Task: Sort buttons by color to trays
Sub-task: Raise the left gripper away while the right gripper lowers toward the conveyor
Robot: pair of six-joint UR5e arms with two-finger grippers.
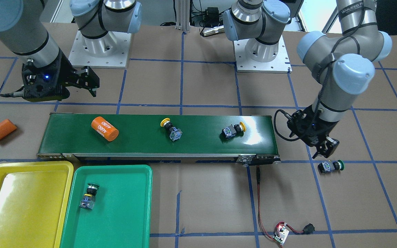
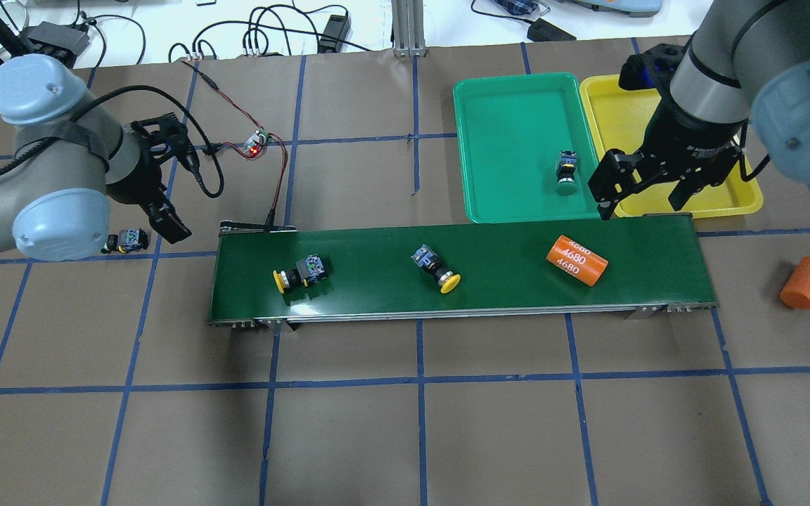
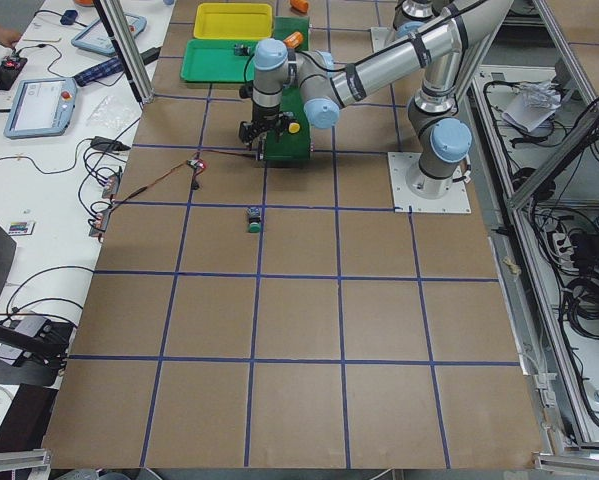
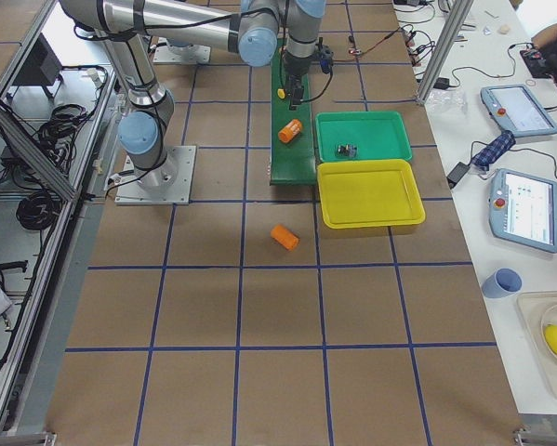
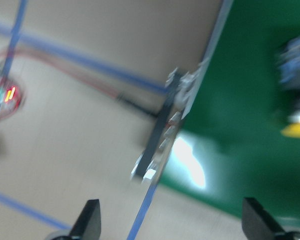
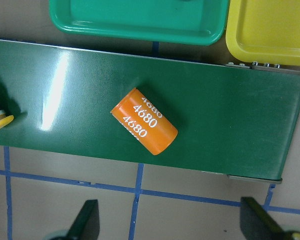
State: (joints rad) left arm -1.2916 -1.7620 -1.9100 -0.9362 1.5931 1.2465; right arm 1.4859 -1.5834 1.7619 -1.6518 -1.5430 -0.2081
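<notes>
Two yellow-capped buttons point(image 1: 171, 129) point(image 1: 233, 130) lie on the conveyor belt point(image 1: 143, 144). One green-capped button point(image 1: 89, 196) lies in the green tray point(image 1: 122, 206). The other green button point(image 1: 331, 166) lies on the table past the belt's end. The yellow tray point(image 1: 29, 206) holds nothing. My left gripper point(image 1: 326, 146) is open and empty, high above the belt's end, short of that green button. My right gripper point(image 2: 643, 200) is open and empty, above the belt's edge by the trays; its wrist view shows its fingertips point(image 6: 87, 220) spread wide.
An orange cylinder marked 4680 point(image 1: 104, 128) lies on the belt under my right gripper. A plain orange cylinder point(image 1: 1, 130) lies on the table beyond that belt end. A small circuit board point(image 1: 281, 234) with red wires sits near the belt's other end.
</notes>
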